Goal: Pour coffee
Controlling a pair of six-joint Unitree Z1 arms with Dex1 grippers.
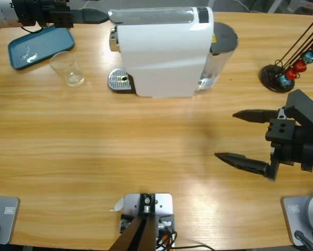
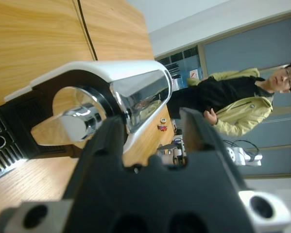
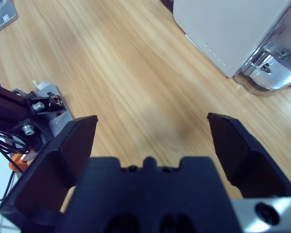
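Right gripper (image 1: 234,135) idles near the table's (image 1: 93,151) right edge, jaws wide, empty. Far-left corner: left gripper (image 1: 101,15), jaws narrowly parted, at the coffee machine's (image 1: 164,52) chrome lever (image 2: 140,92), probably brewing setup. Glass tumbler (image 1: 67,69) beside the drip tray (image 1: 119,80) needs placing under the spout; coffee not discernible. Teal tray (image 1: 38,46) behind, capsule rack (image 1: 289,68) far right.

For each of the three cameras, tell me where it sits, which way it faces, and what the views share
High view: fixed overhead, looking down on the table, glass tumbler, both arms.
Left wrist view: on the left arm, tilted sideways at the coffee machine; left gripper, a person behind.
Right wrist view: on the right arm, facing the tabletop; right gripper open.
All three share the machine.
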